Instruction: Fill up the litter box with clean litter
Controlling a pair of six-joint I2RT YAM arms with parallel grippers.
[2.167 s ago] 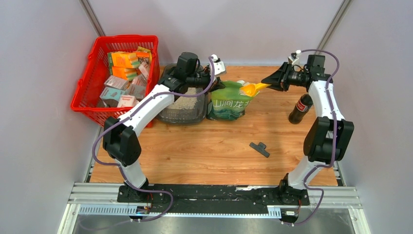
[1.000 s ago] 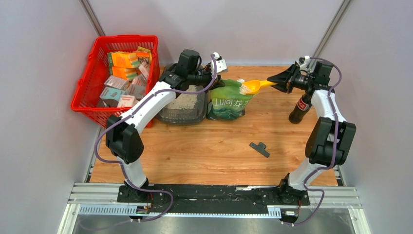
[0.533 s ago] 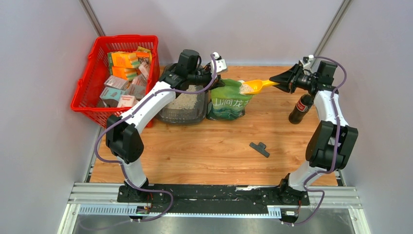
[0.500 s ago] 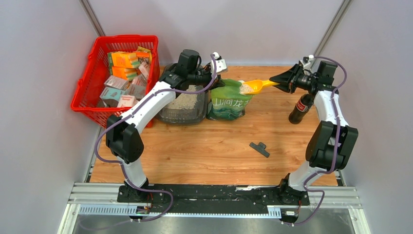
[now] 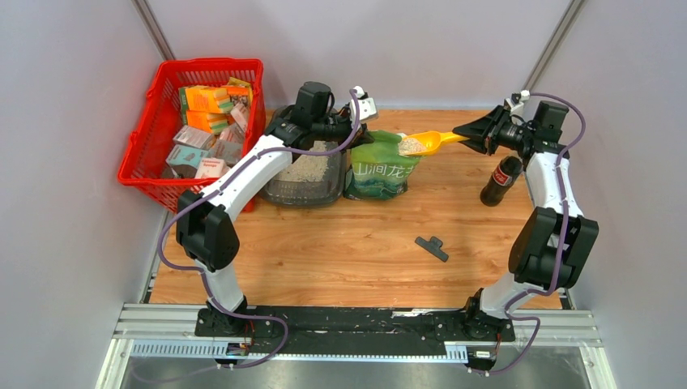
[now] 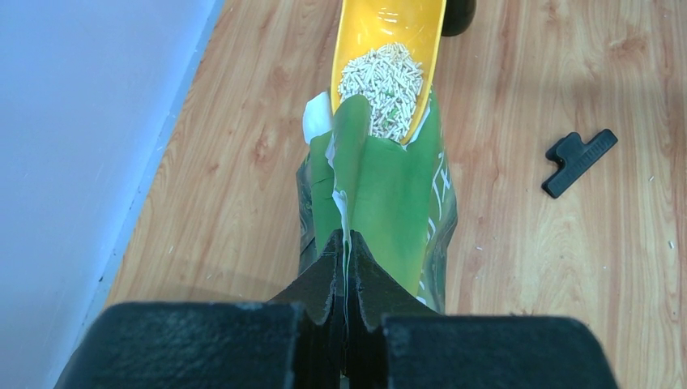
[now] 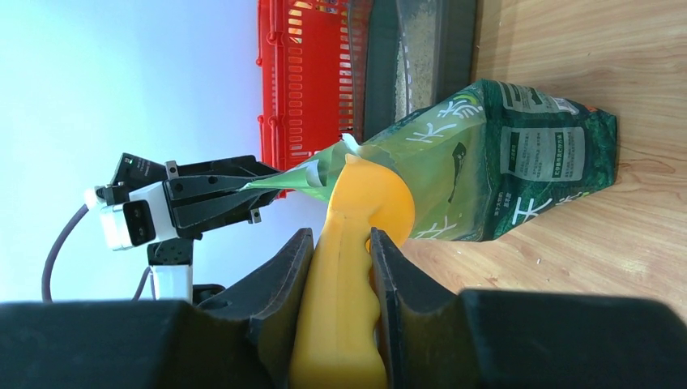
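Clean litter [image 6: 381,87] from left wrist, right pincer [image 7: 340,245] clamping scoop [image 7: 366,207], left pincer [image 6: 346,247] clamping bag [image 6: 397,203]

The table [image 5: 340,243] is seen whole from high behind its near edge, at a distance; the left wrist view is aimed steeply down, close on the green bag [image 6: 389,203]; the right wrist view is turned sideways, apparently near level, close on the yellow scoop [image 7: 356,211]; both are shared by all views.
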